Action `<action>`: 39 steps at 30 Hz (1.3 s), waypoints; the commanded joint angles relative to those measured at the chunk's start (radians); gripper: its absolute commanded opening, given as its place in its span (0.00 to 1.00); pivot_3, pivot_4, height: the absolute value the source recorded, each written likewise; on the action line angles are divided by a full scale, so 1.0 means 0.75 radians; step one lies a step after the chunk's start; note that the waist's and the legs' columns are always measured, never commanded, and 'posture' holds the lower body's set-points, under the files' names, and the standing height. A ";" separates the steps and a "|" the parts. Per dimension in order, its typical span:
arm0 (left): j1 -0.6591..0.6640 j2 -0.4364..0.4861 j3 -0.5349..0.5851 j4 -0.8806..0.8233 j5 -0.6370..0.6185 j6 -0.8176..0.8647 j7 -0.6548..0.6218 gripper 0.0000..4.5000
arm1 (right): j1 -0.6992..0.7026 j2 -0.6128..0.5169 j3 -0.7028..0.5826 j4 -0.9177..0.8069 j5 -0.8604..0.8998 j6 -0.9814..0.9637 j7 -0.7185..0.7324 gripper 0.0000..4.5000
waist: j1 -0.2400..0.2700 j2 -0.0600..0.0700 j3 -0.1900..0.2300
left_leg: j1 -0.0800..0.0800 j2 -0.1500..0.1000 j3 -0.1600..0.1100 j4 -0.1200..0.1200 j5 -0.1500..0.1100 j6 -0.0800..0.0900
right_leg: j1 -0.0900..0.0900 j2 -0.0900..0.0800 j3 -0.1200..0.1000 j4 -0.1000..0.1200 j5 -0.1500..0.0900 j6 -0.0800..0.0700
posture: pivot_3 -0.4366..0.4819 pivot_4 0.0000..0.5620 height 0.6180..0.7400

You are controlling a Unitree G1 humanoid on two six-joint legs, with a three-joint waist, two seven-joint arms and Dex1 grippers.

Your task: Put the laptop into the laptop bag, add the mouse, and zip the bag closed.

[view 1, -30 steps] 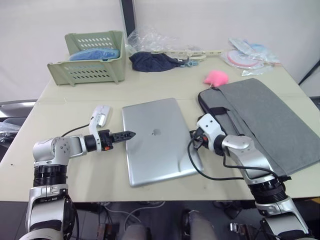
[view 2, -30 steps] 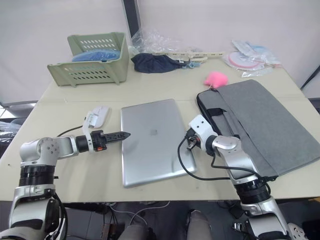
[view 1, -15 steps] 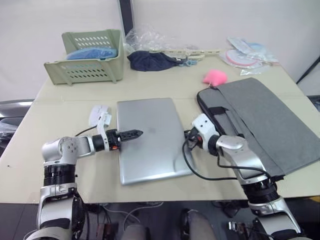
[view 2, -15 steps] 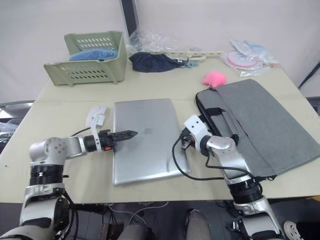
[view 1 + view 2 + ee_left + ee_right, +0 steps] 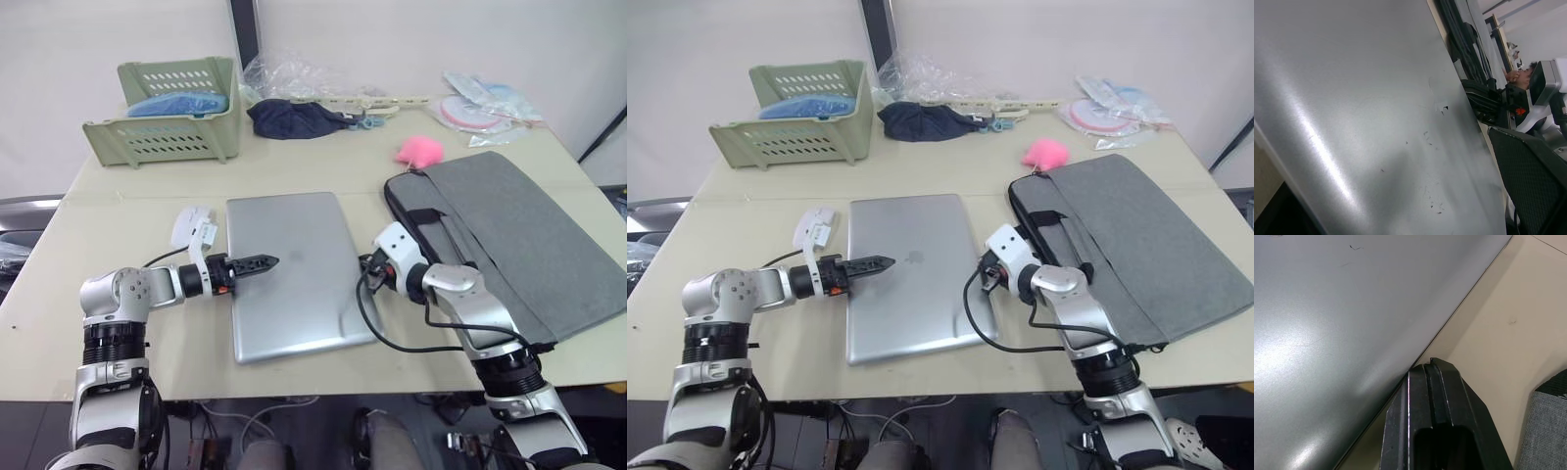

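Since the laptop point(image 5: 290, 275) lies mid-frame with its long axis running top to bottom, both arms flank it. Left gripper point(image 5: 263, 261), fingers wide open, rests over its left edge, mouse point(image 5: 189, 226) just beyond. Right gripper point(image 5: 1436, 387), closed, touches the right edge, with the bag point(image 5: 509, 240) further right. That contact is clearest from the right wrist.

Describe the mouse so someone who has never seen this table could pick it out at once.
Find the silver laptop lying flat mid-table; the mouse sits on the tabletop just off its far left corner, nearer than the green basket. It is small, white and glossy, unlike the fluffy pink toy by the grey bag.
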 commanded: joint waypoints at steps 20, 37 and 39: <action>0.128 0.004 0.008 -0.149 -0.138 0.178 0.021 0.22 | 0.041 -0.023 0.075 -0.081 0.038 -0.025 0.115 0.00 | -0.015 -0.009 0.008 | -0.001 0.001 -0.001 -0.016 0.000 0.000 | -0.002 0.005 -0.003 -0.013 -0.003 0.004 | 0.48 0.27 1.00; 0.171 -0.046 0.034 -0.212 -0.196 0.205 0.090 0.12 | -0.040 -0.186 -0.205 -0.564 0.069 0.323 -0.010 0.00 | 0.026 -0.019 0.019 | -0.010 -0.002 -0.019 -0.016 0.000 0.000 | -0.006 0.005 -0.007 -0.019 -0.003 0.004 | 0.48 0.27 1.00; 0.173 -0.049 0.035 -0.239 -0.209 0.216 0.099 0.12 | -0.112 -0.190 -0.284 -0.647 0.100 0.449 -0.044 0.00 | 0.029 -0.019 0.019 | -0.012 -0.002 -0.022 -0.016 0.000 0.000 | -0.006 0.005 -0.009 -0.019 -0.003 0.004 | 0.48 0.27 1.00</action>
